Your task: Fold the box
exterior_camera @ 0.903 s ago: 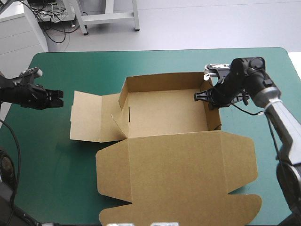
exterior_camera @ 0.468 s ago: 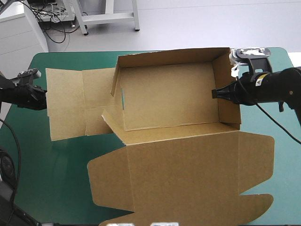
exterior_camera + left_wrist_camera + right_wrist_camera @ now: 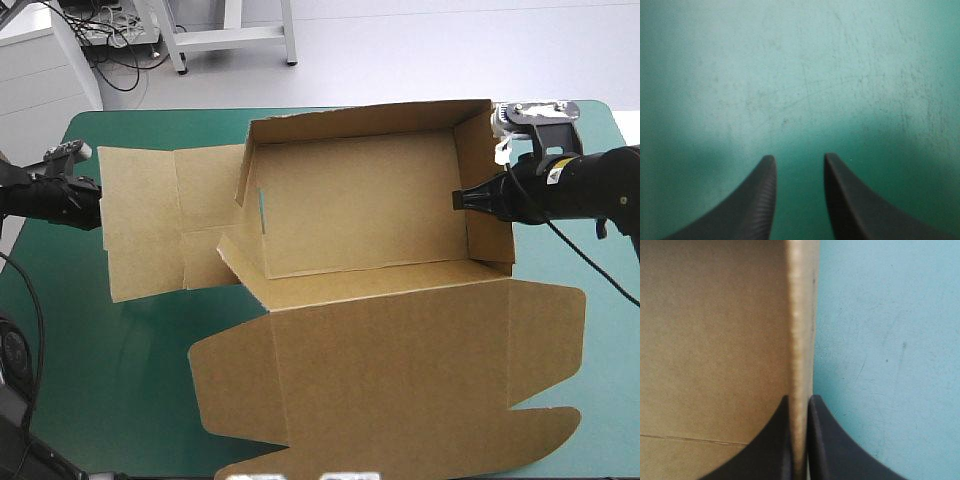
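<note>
The box is held up at a tilt over the middle of the teal-green cover; it is an open tray with its far wall and its right wall standing up. Its big lid slopes down toward the near edge; its left flap is spread out toward the left edge. The right gripper pinches the right wall, one black finger on the inside and one on the outside, almost together with the board between them.

The worry is that this is the only hold on the box. The lid is wide and looks heavy; if the arm pulls or lifts higher, the thin wall may bend, tear or slip out of the pinch. The tray could also twist, because the left end has no help.

The left gripper has its fingers apart with nothing between them, only bare cover ahead. In the high view it is right at the outer edge of the left flap; the flap might bump it and buckle if the box moves that way.

The right arm reaches in from the right edge, raised and slanting down, its wrist pointing at the box; the left arm comes in low from the left edge, pointing toward the flap.
</note>
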Controlling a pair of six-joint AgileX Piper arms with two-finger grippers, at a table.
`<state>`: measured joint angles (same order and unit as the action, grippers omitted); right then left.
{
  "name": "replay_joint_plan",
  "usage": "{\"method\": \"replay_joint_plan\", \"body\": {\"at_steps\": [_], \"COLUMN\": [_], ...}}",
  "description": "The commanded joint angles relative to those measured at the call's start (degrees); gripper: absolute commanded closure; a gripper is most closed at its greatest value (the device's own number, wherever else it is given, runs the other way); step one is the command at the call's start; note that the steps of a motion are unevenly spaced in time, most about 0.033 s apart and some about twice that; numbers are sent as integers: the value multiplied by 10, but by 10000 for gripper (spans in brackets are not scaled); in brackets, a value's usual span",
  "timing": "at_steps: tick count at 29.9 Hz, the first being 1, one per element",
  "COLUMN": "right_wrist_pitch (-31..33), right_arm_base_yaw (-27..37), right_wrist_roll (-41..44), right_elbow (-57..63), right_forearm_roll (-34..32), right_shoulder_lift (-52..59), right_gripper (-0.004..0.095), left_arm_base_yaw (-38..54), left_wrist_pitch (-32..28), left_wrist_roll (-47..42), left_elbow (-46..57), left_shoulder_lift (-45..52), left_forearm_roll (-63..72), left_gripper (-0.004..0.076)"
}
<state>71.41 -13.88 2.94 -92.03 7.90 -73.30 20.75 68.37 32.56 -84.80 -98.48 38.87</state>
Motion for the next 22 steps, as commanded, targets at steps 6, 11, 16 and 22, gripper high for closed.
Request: {"method": "replay_joint_plan", "body": {"at_steps": [6, 11, 16, 22], "right_wrist_pitch": [-46, -93, -105, -114], "right_arm_base_yaw": [2, 2, 2, 2], "right_wrist_roll": [11, 11, 10, 8], "right_elbow": [-15, -15, -16, -16], "right_forearm_roll": [32, 48, 53, 46], "right_shoulder_lift": [-2, -16, -35, -55], "right_gripper": [916, 916, 916, 916], "left_arm_base_yaw": [1, -10, -61, -119], "left_wrist_pitch": [20, 38, 38, 39], "left_wrist_roll": [-13, -13, -10, -12], "left_elbow": [-14, -14, -14, -14], "left_shoulder_lift": [26, 26, 26, 26], "left_forearm_roll": [45, 118, 116, 108], "left_gripper": [218, 272, 279, 279]}}
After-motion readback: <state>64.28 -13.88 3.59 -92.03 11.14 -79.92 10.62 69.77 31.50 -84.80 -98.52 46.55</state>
